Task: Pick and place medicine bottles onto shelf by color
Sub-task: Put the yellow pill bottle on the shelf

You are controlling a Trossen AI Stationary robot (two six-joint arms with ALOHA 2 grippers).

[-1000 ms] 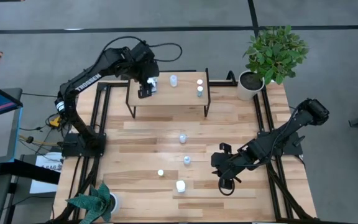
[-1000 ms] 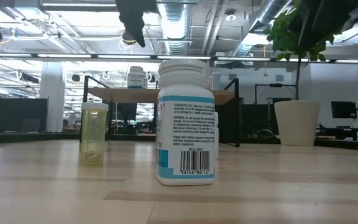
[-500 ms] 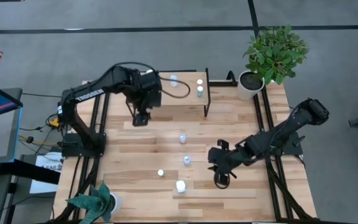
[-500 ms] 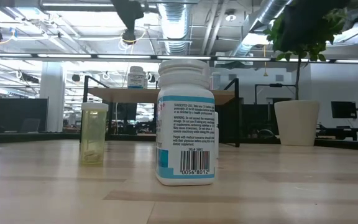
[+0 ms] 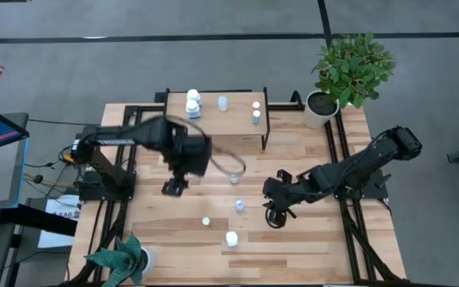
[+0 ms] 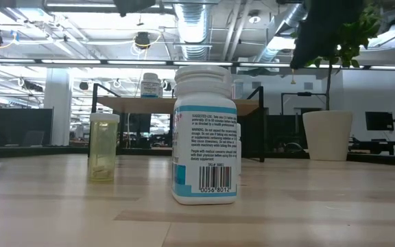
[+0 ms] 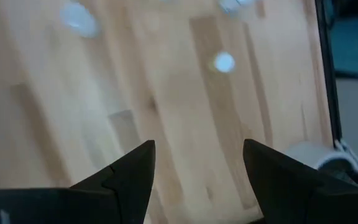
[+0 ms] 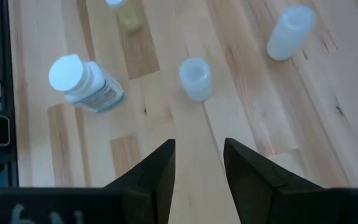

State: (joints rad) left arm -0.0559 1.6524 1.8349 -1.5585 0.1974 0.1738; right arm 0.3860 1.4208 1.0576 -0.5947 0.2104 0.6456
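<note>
- Bottles still on the table [image 5: 293,247] number four: a pale-blue bottle [image 5: 240,205] near the middle, a second pale-blue one [image 5: 233,177] at its 12 o'clock, a larger white bottle [image 5: 231,237] at its 6 o'clock, and a tiny yellowish one [image 5: 205,222] towards 8 o'clock.
- Right gripper [image 5: 275,209] sits just beside the middle pale-blue bottle, which lies at about 9 o'clock from its fingertips in the high view.
- In the right wrist view the same bottle [image 8: 195,79] stands upright straight ahead of the gap between the fingers [image 8: 156,168]; they are parted and hold nothing.
- Standing on its base, its long axis is vertical, so I judge a sideways approach would suit it.
- Left gripper [image 5: 173,186] hovers over the table's left half, fingers apart and empty, with the upper pale-blue bottle at its 3 o'clock, well apart.
- For the middle bottle the right arm is plainly the nearer.
- At 12 o'clock on the table, the shelf [image 5: 213,123] already carries two white bottles [image 5: 192,102], a pale one and two small ones.
</note>
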